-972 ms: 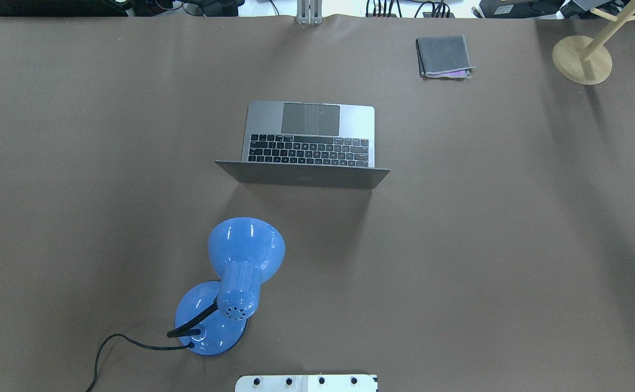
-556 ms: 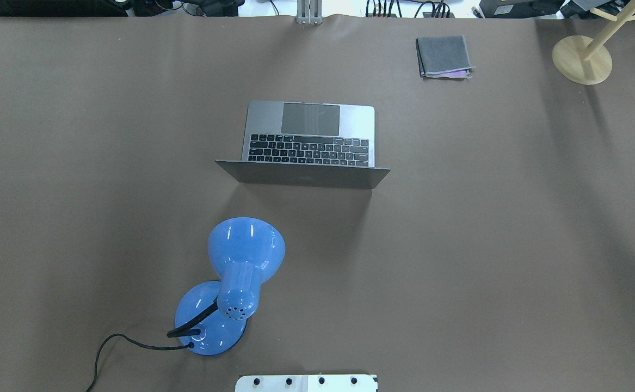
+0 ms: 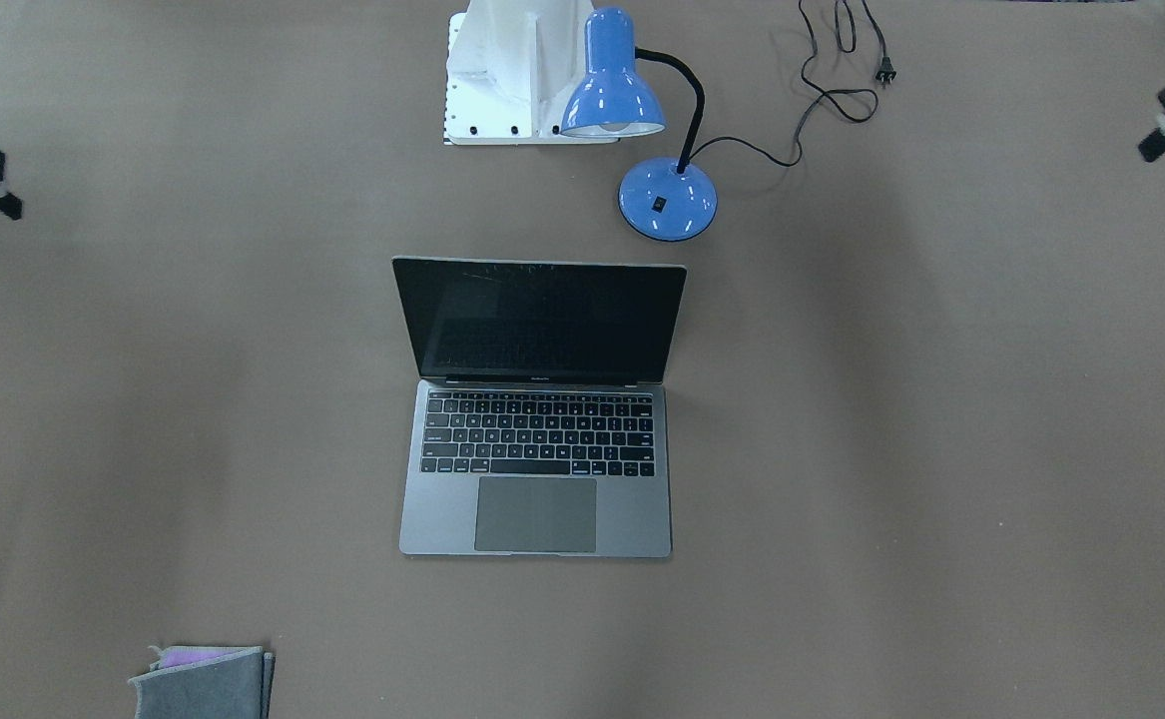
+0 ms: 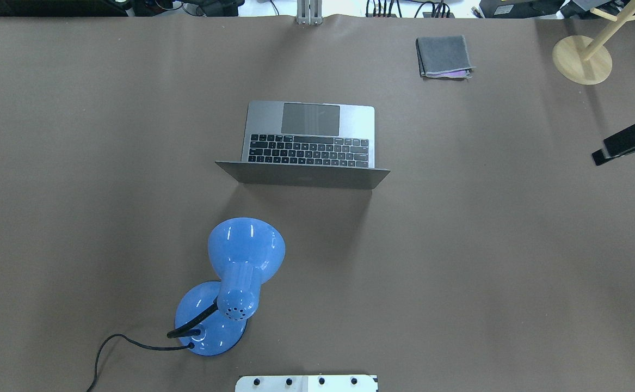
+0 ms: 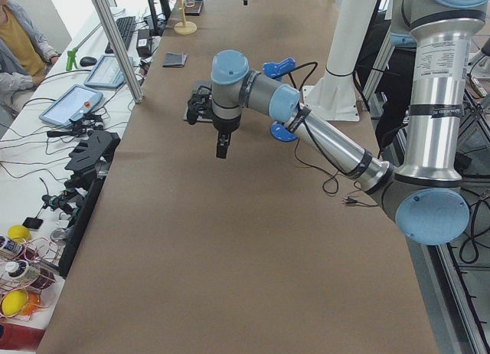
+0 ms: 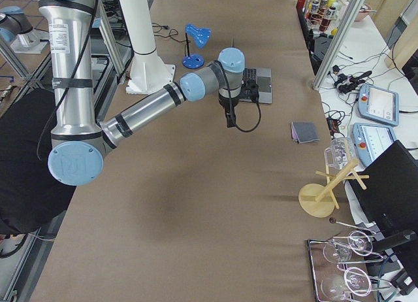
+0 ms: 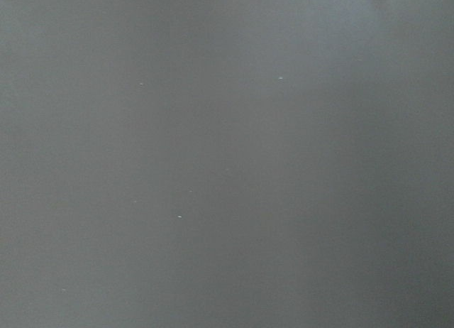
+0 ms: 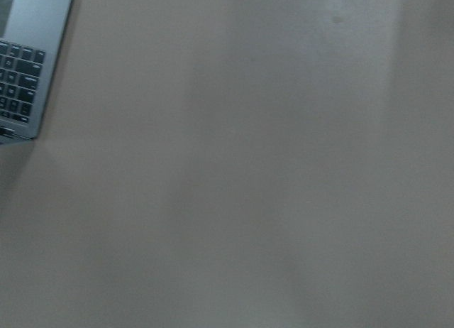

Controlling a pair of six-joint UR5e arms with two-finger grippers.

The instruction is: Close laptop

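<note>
1. You have the slim space-grey metal laptop with its black keyboard near the middle of the brown-covered table. It sits somewhat closer to your long edge than to the robot's.
2. Its lid stands open, roughly upright. The glossy black screen faces your edge, the hinge lies on the robot's side, and the trackpad is the part nearest you.
3. The black right gripper hangs over bare table near the short edge on the robot's right, well apart from the laptop. You cannot tell from these views whether its fingers are wide or narrow.
4. The left gripper hangs near the opposite short edge, towards the robot's long edge and also well apart from the laptop. Its finger spread cannot be judged either.
5. The right wrist camera catches one corner of the laptop base at its upper left. The left wrist camera shows only table cover.
6. A glossy blue metal desk lamp stands between the laptop and the robot's edge, slightly to the robot's left and not touching the laptop. Its black cord lies loose on the table.
7. A small grey folded cloth lies by your long edge. A pale wooden stand with a round base occupies the corner beyond it, on the robot's right.
</note>
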